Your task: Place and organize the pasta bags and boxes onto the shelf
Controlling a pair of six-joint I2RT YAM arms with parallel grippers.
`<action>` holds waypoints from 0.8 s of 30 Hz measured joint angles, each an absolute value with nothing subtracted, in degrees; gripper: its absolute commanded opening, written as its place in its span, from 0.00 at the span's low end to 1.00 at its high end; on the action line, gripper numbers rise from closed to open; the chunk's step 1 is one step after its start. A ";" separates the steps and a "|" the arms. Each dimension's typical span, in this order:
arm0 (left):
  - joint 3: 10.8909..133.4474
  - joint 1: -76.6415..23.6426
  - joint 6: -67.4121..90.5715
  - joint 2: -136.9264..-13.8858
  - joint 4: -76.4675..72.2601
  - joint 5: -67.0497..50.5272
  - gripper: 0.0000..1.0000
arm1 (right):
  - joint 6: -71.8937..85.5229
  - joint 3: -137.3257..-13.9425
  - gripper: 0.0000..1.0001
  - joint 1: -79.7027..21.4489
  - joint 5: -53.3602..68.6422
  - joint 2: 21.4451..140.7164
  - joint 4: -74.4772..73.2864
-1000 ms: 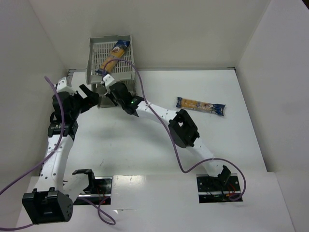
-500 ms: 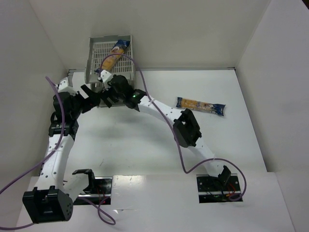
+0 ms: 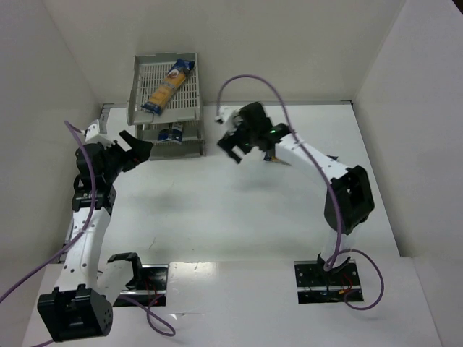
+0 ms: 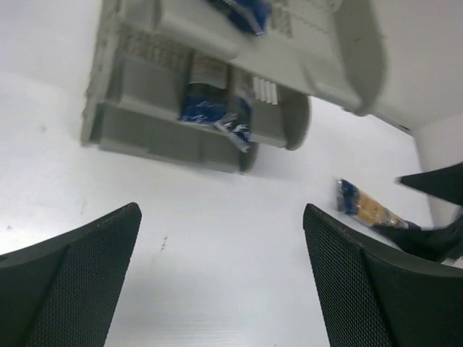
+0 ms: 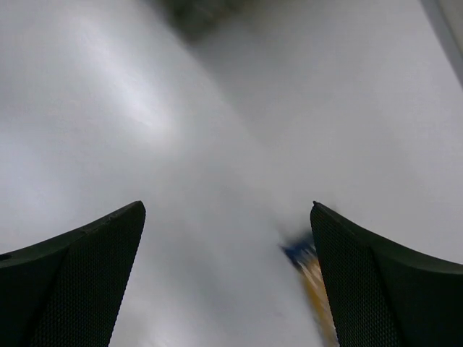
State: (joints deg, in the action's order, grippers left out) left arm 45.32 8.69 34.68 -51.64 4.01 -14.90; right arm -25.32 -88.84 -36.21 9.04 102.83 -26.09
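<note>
Light grey slatted plastic shelf (image 4: 159, 141): stood at far side of white table (image 3: 217, 210).
Left end effector (image 4: 221, 211): wide, empty, facing shelf.
Right end effector (image 3: 233, 148): wide, empty.
Top package (image 3: 168, 85): long yellow-orange, blue-ended pasta pack, diagonal in top tray.
Lower package (image 4: 213, 108): in a lower tray, blue end protruding.
Loose package (image 4: 365, 207): on table, near right end effector.

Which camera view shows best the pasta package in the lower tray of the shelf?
The left wrist view: the pasta package shows its dark blue end at the open front of the shelf. The top external view shows only a small blue bit of it. The right wrist view does not show it.
</note>
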 measured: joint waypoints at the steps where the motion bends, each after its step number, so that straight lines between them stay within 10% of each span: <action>1: 44.91 8.84 34.68 -52.10 4.32 -13.52 1.00 | -26.41 -87.22 1.00 -32.18 8.03 102.10 -25.91; 19: 43.99 11.31 34.48 -52.93 4.84 -10.07 1.00 | -46.02 -86.41 0.99 -10.92 2.17 117.84 -32.91; 21: 43.99 11.40 34.48 -53.19 4.86 -10.11 1.00 | -47.24 -86.50 0.85 -10.94 2.79 118.65 -34.00; 22: 43.99 11.44 34.48 -53.39 4.86 -10.13 1.00 | -47.94 -86.80 0.53 -11.00 2.81 118.76 -34.24; 24: 43.99 11.44 34.48 -53.63 4.82 -10.15 1.00 | -49.71 -86.91 0.25 -11.29 2.96 119.22 -34.00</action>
State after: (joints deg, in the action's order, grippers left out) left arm 43.99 11.44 34.48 -53.63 4.82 -10.15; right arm -49.71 -86.91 -11.29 2.96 119.22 -34.00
